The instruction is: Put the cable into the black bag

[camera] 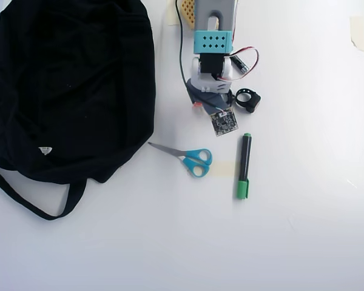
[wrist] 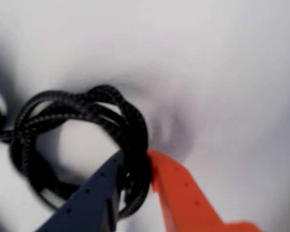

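Note:
In the wrist view the cable (wrist: 87, 110) is a black braided coil against the white table (wrist: 232, 72). My gripper (wrist: 135, 159) is shut on the coil's right side, several strands pinched between the dark blue finger (wrist: 94, 193) and the orange finger (wrist: 179, 188). A soft shadow lies under the coil; whether it rests on the table is unclear. In the overhead view the arm (camera: 212, 66) stands at the top centre and hides gripper and cable beneath it. The black bag (camera: 73, 79) fills the upper left, its strap (camera: 24, 200) looping toward the front.
In the overhead view, blue-handled scissors (camera: 191, 159) lie just right of the bag. A green marker (camera: 244, 165) lies right of the scissors. A small black watch sits beside the arm. The wrist camera board (camera: 223, 122) sticks out below the arm.

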